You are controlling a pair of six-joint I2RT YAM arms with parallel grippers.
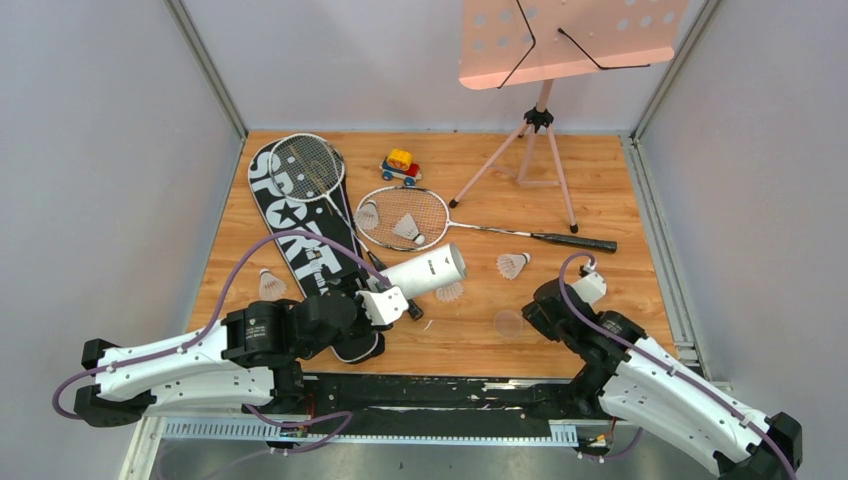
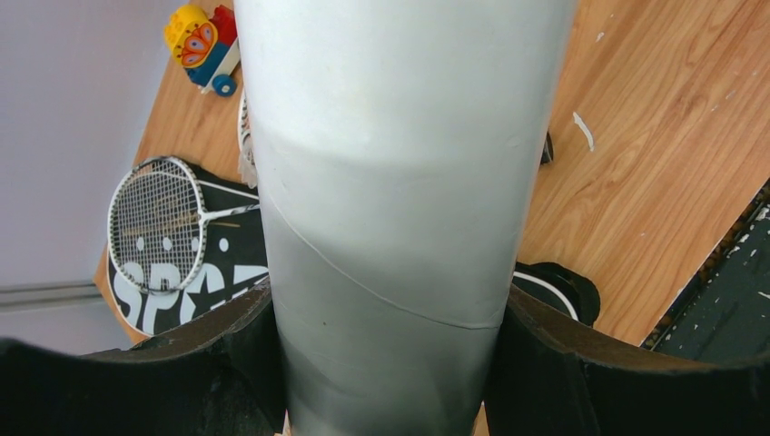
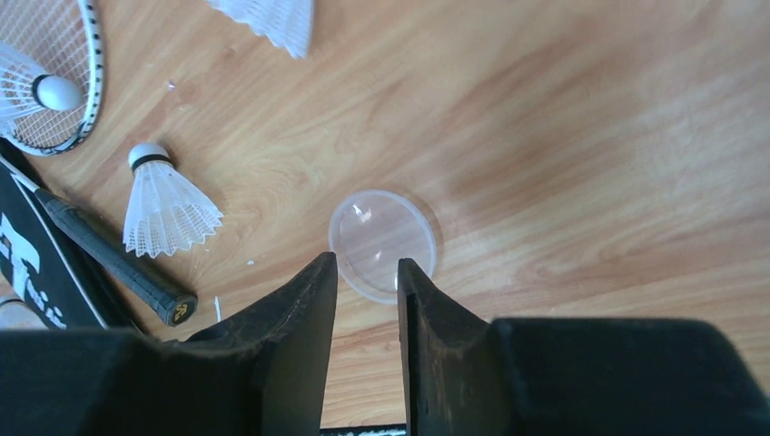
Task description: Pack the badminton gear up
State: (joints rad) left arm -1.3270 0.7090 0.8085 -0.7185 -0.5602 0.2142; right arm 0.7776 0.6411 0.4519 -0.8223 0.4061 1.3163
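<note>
**White tube (image 2: 390, 182) clamped in left tool (image 1: 395, 300); right tool (image 3: 366, 291) narrow**

The tube sits squeezed between the left tool's fingers, reaching forward from them. The black SPORT bag (image 1: 300, 225) lies just beside that tool. The right tool's jaws stand slightly apart and hold nothing. A clear lid (image 3: 381, 238) lies flat on the worktop (image 3: 590, 136) at its tips, with a shuttlecock (image 3: 163, 204) to its left.

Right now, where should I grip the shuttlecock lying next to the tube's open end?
Grip the shuttlecock at its cork end, by the dark band, with the right gripper coming straight down. It lies on its side on the table, and the rounded cork looks firmer than the flared feather skirt.
</note>
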